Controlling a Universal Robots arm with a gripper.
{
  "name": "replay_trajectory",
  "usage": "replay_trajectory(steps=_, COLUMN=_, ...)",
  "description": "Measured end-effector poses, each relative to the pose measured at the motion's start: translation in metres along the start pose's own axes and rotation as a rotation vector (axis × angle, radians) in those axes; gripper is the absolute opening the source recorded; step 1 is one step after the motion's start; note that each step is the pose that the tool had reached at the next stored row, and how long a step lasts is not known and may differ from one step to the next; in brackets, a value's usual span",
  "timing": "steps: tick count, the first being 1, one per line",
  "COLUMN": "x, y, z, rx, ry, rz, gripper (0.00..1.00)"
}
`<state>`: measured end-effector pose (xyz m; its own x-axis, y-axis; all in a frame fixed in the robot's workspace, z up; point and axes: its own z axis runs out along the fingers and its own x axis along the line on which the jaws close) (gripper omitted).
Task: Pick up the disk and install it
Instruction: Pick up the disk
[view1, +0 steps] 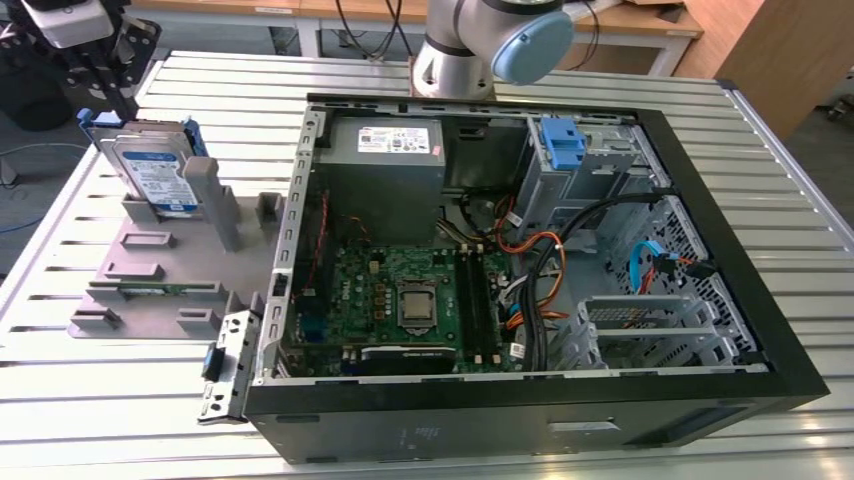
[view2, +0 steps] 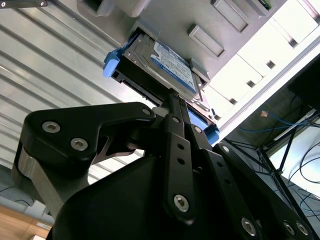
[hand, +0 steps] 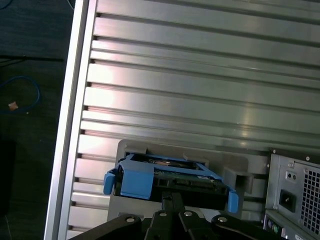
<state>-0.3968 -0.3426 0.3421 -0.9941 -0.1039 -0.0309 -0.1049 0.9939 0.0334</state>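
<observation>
Bright, even light fills the exterior view. The ribbed silver metal table (view1: 94, 400) shines softly; the open black computer case (view1: 534, 415) is shadowy inside (darkest toward 12 o'clock). In the first wrist view, white glare streaks the table.

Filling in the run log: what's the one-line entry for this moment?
phase: pickup | hand: at edge of disk | disk: upright in grey stand, exterior view's left of open computer case | installed: no
</observation>
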Motion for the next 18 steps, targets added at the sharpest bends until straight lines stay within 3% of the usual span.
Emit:
replay_trajectory(steps=7, x=0.0, y=0.0, z=0.0, rx=-0.0004, ry=0.0004, rz=-0.012, gripper=0.11)
replay_trajectory(steps=18, x=0.0, y=0.0, z=0.0, rx=-0.0023, ry=0.0025, rz=-0.075, gripper=0.11)
